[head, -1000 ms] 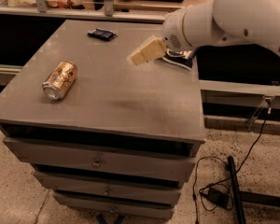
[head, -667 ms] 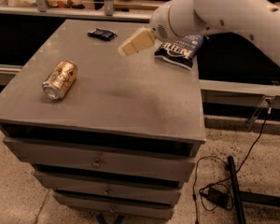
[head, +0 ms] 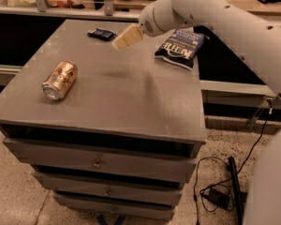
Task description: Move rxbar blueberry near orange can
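Observation:
The rxbar blueberry is a small flat dark navy wrapper lying at the far edge of the grey cabinet top. The orange can lies on its side at the left of the top, silver end toward me. My gripper hangs above the far middle of the top, just right of the rxbar and a little nearer than it, its pale fingers pointing left and down. It holds nothing that I can see. The can is well to the left and nearer than the gripper.
A dark blue Kettle chip bag lies at the far right of the top, partly under my white arm. The cabinet has drawers below. A black cable and adapter lie on the speckled floor at right. A counter runs behind.
My arm has swung left across the far side of the top, from over the chip bag toward the rxbar. The chip bag now shows. The can and rxbar have not moved.

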`<state>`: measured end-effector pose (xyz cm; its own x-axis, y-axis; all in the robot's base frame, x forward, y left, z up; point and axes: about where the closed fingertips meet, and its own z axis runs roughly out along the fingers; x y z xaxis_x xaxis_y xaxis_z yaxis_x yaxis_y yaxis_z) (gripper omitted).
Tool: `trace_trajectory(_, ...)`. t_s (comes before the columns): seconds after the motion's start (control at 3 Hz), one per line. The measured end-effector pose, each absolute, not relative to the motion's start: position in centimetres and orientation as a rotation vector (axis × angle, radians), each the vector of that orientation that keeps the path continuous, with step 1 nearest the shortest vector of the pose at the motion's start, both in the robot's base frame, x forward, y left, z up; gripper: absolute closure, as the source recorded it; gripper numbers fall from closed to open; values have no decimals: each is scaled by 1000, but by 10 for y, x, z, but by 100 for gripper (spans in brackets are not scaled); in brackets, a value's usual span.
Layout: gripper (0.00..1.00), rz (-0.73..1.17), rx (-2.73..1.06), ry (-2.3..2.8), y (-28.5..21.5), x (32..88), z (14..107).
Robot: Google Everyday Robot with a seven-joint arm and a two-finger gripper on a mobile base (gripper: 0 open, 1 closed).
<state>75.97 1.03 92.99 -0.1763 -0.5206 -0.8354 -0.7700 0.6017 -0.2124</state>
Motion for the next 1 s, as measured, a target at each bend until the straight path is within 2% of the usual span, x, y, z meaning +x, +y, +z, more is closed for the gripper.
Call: trace_trajectory(1.0,0,412,-1138,1805,44,832,884)
